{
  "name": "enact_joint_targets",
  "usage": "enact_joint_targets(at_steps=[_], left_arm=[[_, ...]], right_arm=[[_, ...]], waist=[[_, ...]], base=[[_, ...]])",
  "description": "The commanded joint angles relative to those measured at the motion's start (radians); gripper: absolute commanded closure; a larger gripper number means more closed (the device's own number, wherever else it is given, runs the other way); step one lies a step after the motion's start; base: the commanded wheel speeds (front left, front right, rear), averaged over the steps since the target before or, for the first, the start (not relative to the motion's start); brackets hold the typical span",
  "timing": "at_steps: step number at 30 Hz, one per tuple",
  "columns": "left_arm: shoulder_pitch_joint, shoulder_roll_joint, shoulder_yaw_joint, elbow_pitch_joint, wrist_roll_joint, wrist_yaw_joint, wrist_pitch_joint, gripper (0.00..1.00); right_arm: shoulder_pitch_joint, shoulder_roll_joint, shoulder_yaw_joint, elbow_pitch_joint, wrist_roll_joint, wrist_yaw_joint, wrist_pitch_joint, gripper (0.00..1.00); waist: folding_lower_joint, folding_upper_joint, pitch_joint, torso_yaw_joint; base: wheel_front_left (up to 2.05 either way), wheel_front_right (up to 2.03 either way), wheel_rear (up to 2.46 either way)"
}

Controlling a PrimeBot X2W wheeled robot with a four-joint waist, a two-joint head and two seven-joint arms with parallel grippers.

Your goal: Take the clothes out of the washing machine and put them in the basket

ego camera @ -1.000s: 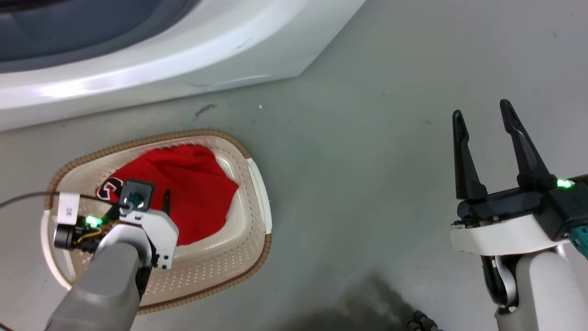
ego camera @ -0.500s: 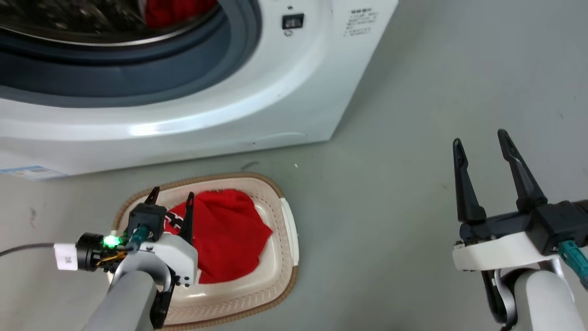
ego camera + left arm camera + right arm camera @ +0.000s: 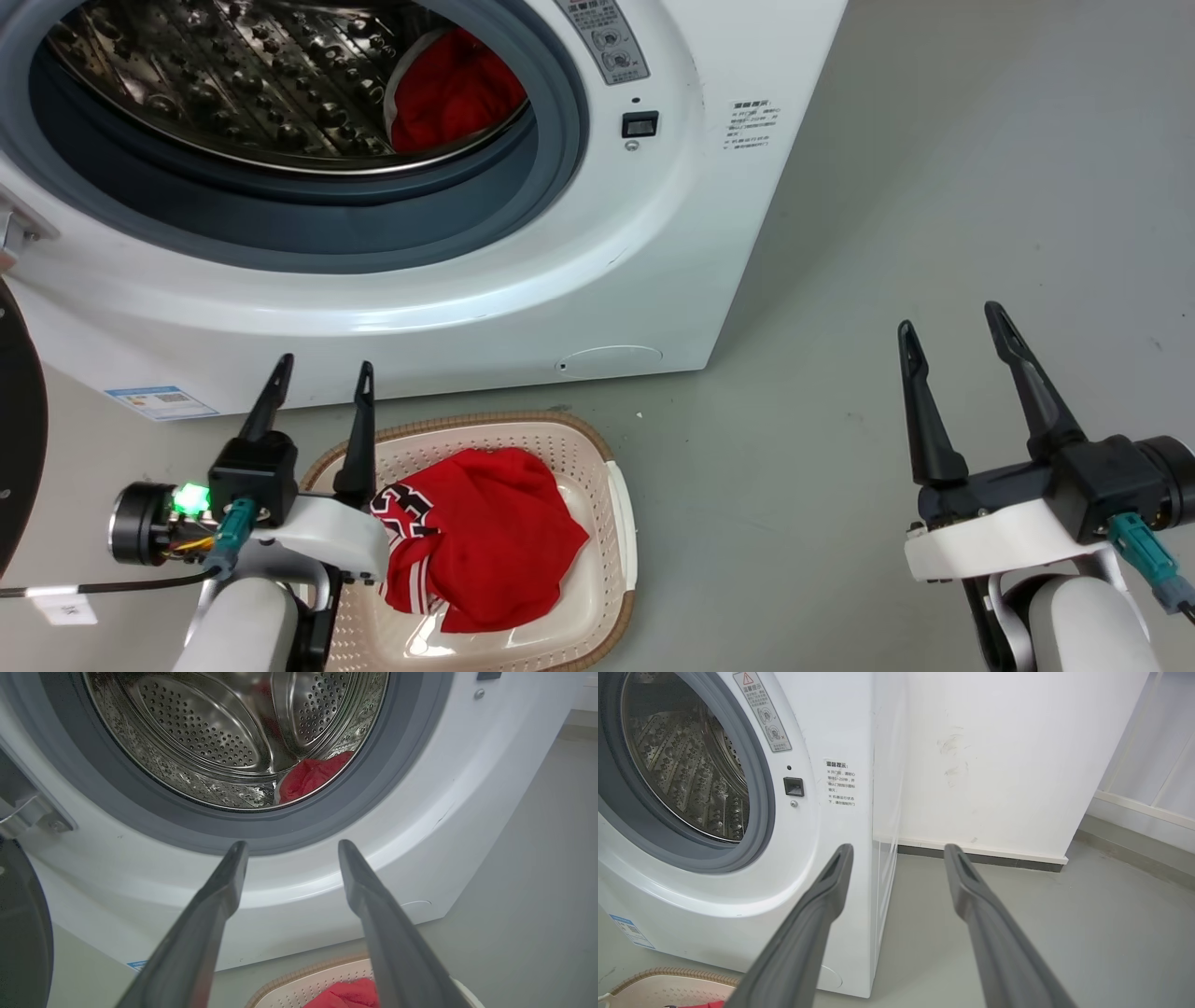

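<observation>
The left gripper (image 3: 324,364) is spread, with nothing between its fingers. It hangs at the far-left rim of the basket (image 3: 523,431), and its wrist hides part of that corner. The right gripper (image 3: 948,317) is also spread and empty, well apart over the floor (image 3: 840,280). In the basket lies one red garment (image 3: 495,551); its black-and-white marking is partly behind the left wrist and hard to read. The frame cuts off the near end of the basket. A second red garment (image 3: 453,89) lies deep in the drum (image 3: 233,84) of the machine (image 3: 653,233), on the right side, partly behind the grey ring (image 3: 560,149). The door (image 3: 17,420) is cut off at the left edge.
</observation>
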Motion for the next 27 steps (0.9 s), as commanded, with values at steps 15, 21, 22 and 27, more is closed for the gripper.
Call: enact_joint_targets(at_steps=[15, 21, 22, 27], left_arm=[[-0.223, 0.127, 0.067, -0.007, -0.009, -0.133, 0.116, 0.00], [-0.444, 0.202, 0.068, 0.046, -0.026, -0.194, 0.256, 0.00], [-0.487, 0.218, 0.064, 0.059, -0.023, -0.202, 0.279, 0.00], [-0.703, 0.270, 0.036, 0.143, -0.027, -0.229, 0.402, 0.00]], right_arm=[[-0.020, 0.001, 0.030, -0.016, 0.042, -0.001, -0.002, 0.00], [-0.051, 0.001, 0.040, -0.032, 0.075, -0.001, -0.002, 0.00], [-0.056, 0.002, 0.043, -0.035, 0.080, -0.001, -0.003, 0.00], [-0.084, 0.002, 0.064, -0.050, 0.106, -0.001, -0.002, 0.00]], waist=[[0.0003, 0.0000, 0.119, -0.095], [0.0003, 0.0000, 0.228, -0.153], [0.0003, 0.0000, 0.249, -0.164], [0.0003, 0.0000, 0.355, -0.218]], base=[[0.00, 0.00, 0.00], [0.00, 0.00, 0.00], [0.00, 0.00, 0.00], [0.00, 0.00, 0.00]])
